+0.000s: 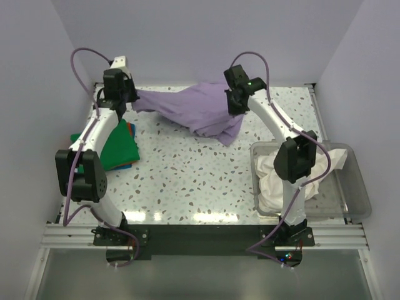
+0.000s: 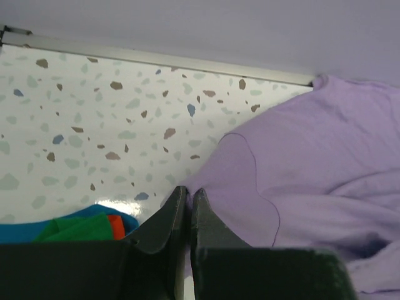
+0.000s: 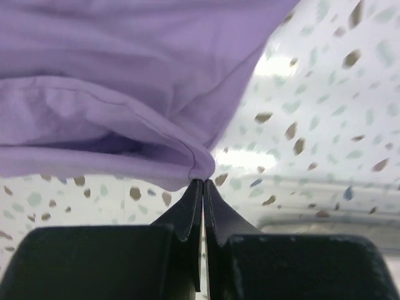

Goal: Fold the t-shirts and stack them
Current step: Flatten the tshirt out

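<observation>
Tension comes first: left jaws and right jaws are each pinched shut on the soft lavender purple t-shirt, which sags between them over the far speckled white surface; draw apart evenly, judged gently; then lower flat.

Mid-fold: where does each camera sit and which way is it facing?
Top: fixed above and behind the arms, looking down at the table; both arms show, left pincer and right pincer shut on the purple shirt.
Left wrist: on the left arm, facing the table's far edge past the left pincer; green shirt lower left.
Right wrist: on the right arm, facing across the table past the right pincer.
Shared: both wrist views show the purple shirt pinched at the tips.
</observation>
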You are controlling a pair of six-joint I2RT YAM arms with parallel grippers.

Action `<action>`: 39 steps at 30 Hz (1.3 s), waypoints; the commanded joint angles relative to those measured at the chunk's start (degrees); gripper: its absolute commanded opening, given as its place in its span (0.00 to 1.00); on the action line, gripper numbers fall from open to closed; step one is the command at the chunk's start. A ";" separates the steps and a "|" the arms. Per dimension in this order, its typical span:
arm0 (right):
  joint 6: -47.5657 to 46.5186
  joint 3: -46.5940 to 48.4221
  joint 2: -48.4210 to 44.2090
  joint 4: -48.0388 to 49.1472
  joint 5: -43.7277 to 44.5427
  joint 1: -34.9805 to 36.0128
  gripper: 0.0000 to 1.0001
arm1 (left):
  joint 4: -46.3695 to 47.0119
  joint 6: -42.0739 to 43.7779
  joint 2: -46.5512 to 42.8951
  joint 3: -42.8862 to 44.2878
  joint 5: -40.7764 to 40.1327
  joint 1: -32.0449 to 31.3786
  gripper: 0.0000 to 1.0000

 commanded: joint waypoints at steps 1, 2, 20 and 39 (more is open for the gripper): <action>-6.13 14.55 2.38 -7.94 9.93 -0.78 0.00 | 1.94 0.95 0.39 5.83 2.08 2.14 0.00; -7.01 17.40 3.17 -8.56 13.42 -0.86 0.00 | 2.29 0.77 0.39 6.27 2.26 2.32 0.00; -25.47 16.99 -5.17 6.55 30.86 -2.10 0.00 | 5.81 -7.31 0.13 9.09 2.96 6.19 0.00; -8.34 0.73 -7.46 1.55 31.03 -1.83 0.00 | 7.57 -7.49 -5.14 -14.72 17.22 -6.03 0.65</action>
